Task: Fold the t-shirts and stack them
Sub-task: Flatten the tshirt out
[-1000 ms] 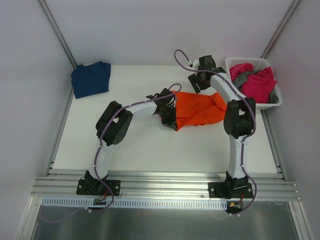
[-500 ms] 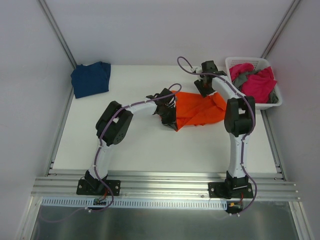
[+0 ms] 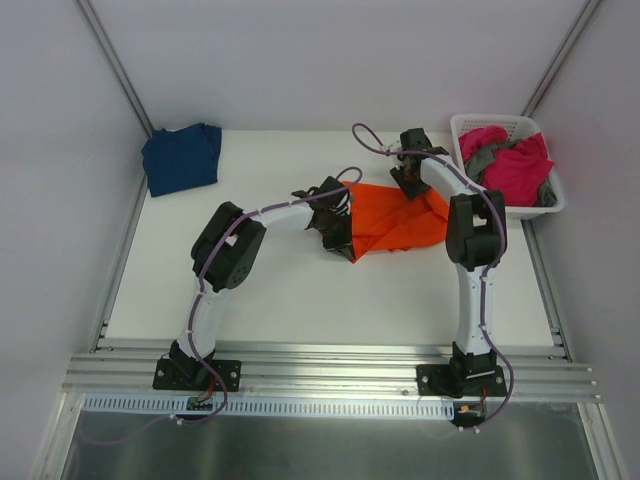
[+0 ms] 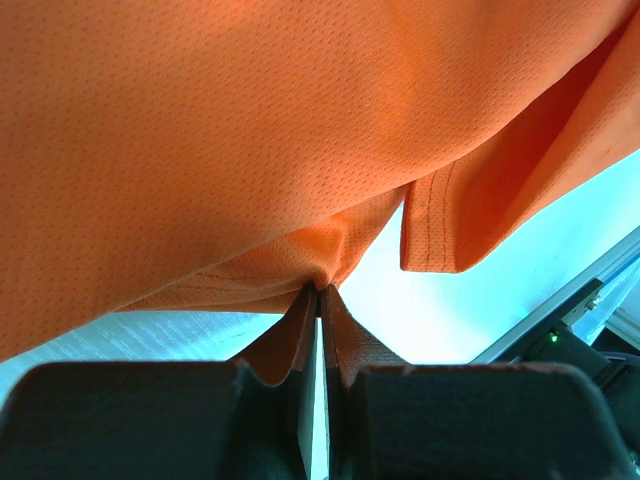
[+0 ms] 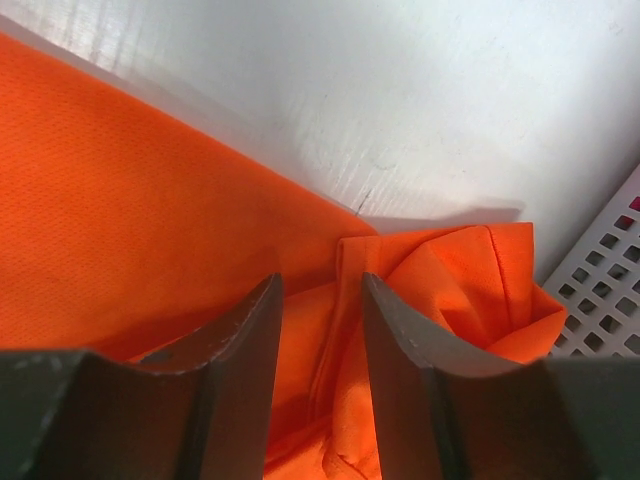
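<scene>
My left gripper (image 4: 318, 300) is clenched on a small pinch of the orange t-shirt (image 3: 400, 220) at the cloth's left edge. The fabric is gathered into a tight peak right at the fingertips, and the rest hangs loose beyond it. With so little cloth held that far out, I think any firm tug toward the left edge of the table (image 3: 280, 300) could pull it free.

My right gripper (image 5: 320, 290) is released. Its jaws are parted and stand over the shirt's far right corner, where a sleeve or hem is bunched into several folds. The shirt itself lies in the middle of the table, a little toward the right edge.

The bigger risk is on this side. If I close here I may catch one layer only, or a crumpled wad instead of a clean edge, and the fold would come out skewed. The white basket (image 3: 490, 119) at the far right corner sits near that bunched corner, so a careless swing of the fingers (image 5: 250, 330) could knock its wall.

If the two arms pull unevenly, the whole shirt could slide instead of spreading. The navy t-shirt (image 3: 182, 157) at the far left corner lies well apart and looks safe.
</scene>
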Motion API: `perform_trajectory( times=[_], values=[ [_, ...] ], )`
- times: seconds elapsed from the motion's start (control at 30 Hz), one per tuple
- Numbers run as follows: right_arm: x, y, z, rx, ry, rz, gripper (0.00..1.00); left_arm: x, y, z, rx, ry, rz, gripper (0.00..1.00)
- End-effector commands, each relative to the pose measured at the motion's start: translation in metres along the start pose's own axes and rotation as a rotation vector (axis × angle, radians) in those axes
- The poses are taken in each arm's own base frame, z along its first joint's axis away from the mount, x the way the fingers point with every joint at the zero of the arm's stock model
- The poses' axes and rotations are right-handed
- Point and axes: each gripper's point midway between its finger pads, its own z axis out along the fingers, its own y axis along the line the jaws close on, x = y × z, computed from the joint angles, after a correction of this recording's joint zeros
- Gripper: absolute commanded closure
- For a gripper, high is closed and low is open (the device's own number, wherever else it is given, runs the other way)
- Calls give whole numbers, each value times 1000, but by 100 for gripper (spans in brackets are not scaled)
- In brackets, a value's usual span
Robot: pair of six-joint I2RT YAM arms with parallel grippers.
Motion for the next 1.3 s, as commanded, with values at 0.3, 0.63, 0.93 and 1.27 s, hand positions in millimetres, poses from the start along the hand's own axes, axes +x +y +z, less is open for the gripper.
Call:
perform_trajectory(
  times=[0.3,0.63,0.93,1.27],
  values=[
    [2,-22,16,71,18,-25,72,-1,2,-17,-19,-22,-11,100],
    [-6,-39,-1,131,-9,-3,99,-2,2,-17,-20,-26,-4,100],
    [-3,-49,-11,160,-15,-2,69,-5,-1,-16,-14,-30,-2,100],
    [-3,-52,-7,172,-8,-14,99,-3,1,-17,-14,-28,-6,100]
  ],
)
